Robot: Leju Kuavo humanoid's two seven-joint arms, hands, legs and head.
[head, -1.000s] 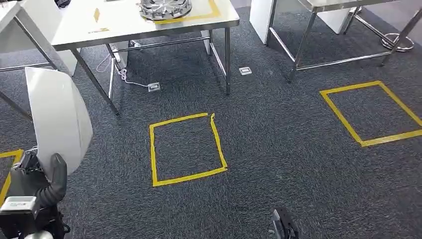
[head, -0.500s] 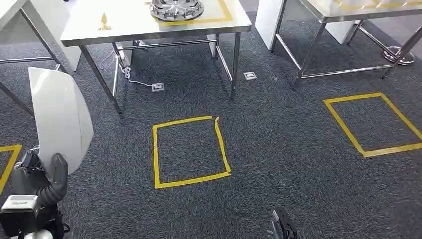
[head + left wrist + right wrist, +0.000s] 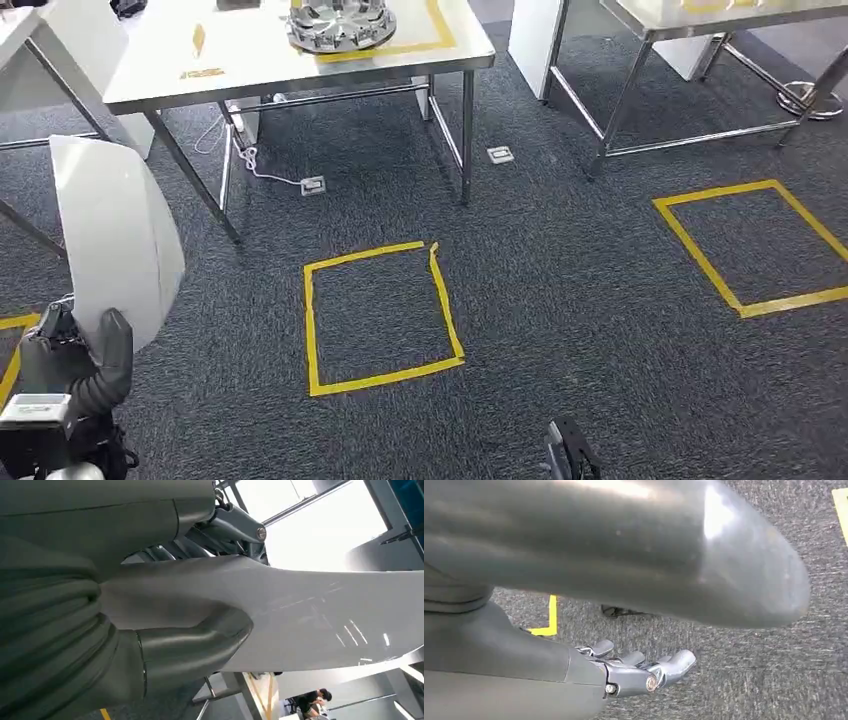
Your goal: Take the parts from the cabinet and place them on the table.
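A large white curved panel stands upright at my left side, held by my left hand at its lower edge. In the left wrist view the thick thumb presses on the panel's smooth face, with the dark fingers behind it. My right hand hangs over the carpet, fingers apart and holding nothing. Ahead stands a white-topped metal table with a round silver ribbed part lying inside a yellow tape outline.
A yellow tape square marks the dark carpet in front of me, and another lies to the right. A second metal table stands at the back right. Floor sockets and a cable lie under the near table.
The whole picture has shifted a little, so my view has moved. The panel stays in my left hand and the right hand still hangs free.
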